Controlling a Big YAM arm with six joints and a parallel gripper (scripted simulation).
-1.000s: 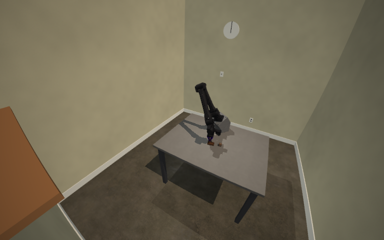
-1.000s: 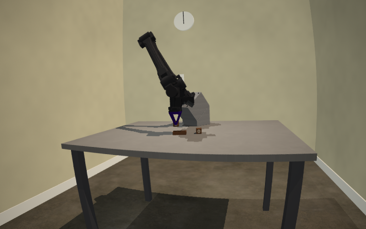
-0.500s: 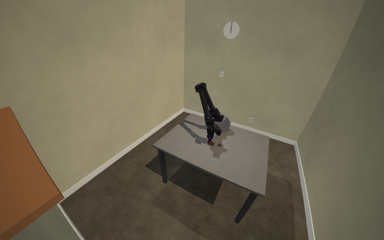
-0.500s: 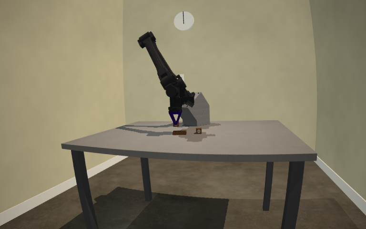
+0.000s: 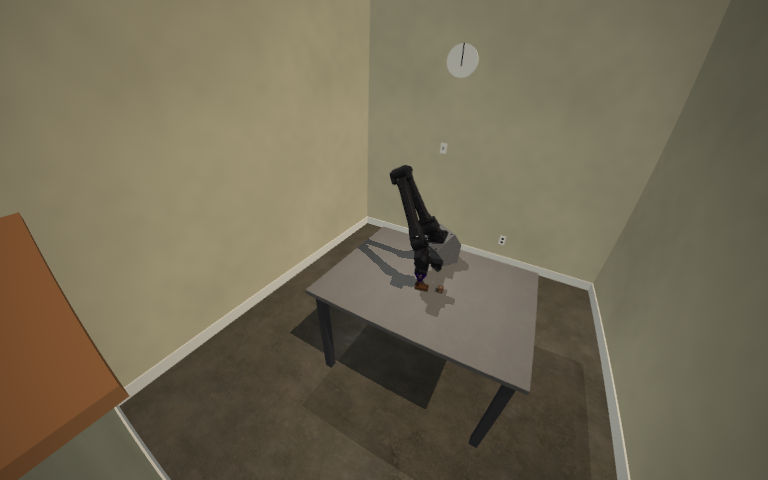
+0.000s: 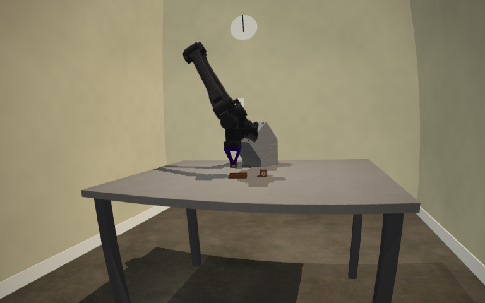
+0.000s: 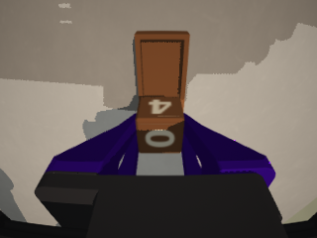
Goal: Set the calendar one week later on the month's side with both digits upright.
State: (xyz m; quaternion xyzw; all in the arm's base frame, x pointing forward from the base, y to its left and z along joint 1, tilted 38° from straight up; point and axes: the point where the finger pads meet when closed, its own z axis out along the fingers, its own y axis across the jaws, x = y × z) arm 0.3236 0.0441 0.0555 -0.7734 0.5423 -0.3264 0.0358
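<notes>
My gripper [image 7: 159,120] [image 6: 233,162] [image 5: 419,279] points straight down and is shut on a brown date cube [image 7: 158,141] [image 6: 233,166]. In the wrist view the cube shows a 0 on the face toward the camera and a 4 on the face above it. The cube hangs just above the left half of the brown tray [image 7: 160,59] [image 6: 237,175] [image 5: 421,286]. The tray lies flat and has no cube in it. The second cube [image 6: 263,172] [image 5: 438,289] stands on the table to the right of the tray and shows a 0 toward the exterior camera.
The grey table [image 6: 321,185] [image 5: 487,333] carries the arm's grey base block [image 6: 263,146] [image 5: 451,249] behind the tray. The arm's shadow falls across the table around the tray.
</notes>
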